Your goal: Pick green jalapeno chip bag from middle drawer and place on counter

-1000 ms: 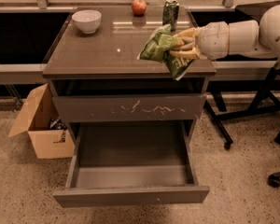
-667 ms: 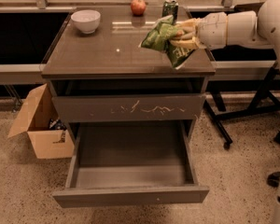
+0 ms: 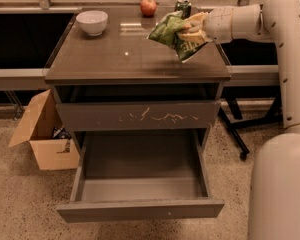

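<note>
The green jalapeno chip bag (image 3: 174, 34) is crinkled and hangs in my gripper (image 3: 191, 30), held above the right part of the counter (image 3: 125, 56). The gripper's fingers are starting to open on the bag, reaching in from the right on the white arm (image 3: 250, 19). The middle drawer (image 3: 140, 184) is pulled out wide below, and its inside is bare. The drawer front with pale scratch marks (image 3: 140, 115) above it is shut.
A white bowl (image 3: 92, 21) stands at the counter's back left, a red apple (image 3: 148, 6) at the back middle, a green soda can (image 3: 183, 6) just behind the bag. An open cardboard box (image 3: 42, 134) sits on the floor at left. Chair legs (image 3: 240, 134) are at right.
My gripper has carried the bag up and further back over the counter, toward the soda can. The drawer has stayed open.
</note>
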Controlling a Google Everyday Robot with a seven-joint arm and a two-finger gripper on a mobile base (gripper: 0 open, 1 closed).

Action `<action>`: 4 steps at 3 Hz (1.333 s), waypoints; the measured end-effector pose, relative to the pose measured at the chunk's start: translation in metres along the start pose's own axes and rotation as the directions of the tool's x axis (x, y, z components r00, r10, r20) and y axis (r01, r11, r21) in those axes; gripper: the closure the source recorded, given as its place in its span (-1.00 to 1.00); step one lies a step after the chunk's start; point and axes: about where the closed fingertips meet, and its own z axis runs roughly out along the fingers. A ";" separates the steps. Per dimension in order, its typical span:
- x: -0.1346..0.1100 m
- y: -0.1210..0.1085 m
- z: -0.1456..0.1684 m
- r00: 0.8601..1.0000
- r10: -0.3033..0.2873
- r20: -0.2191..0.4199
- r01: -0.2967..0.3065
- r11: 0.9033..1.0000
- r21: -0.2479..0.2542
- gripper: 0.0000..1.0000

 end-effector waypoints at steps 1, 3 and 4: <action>0.015 -0.012 0.013 0.999 0.044 -0.030 -0.044 0.999 0.007 0.05; 0.022 -0.023 0.012 0.997 0.061 -0.046 -0.059 0.998 0.027 -0.88; 0.014 -0.037 -0.006 0.999 0.036 -0.038 -0.033 0.997 0.073 -1.00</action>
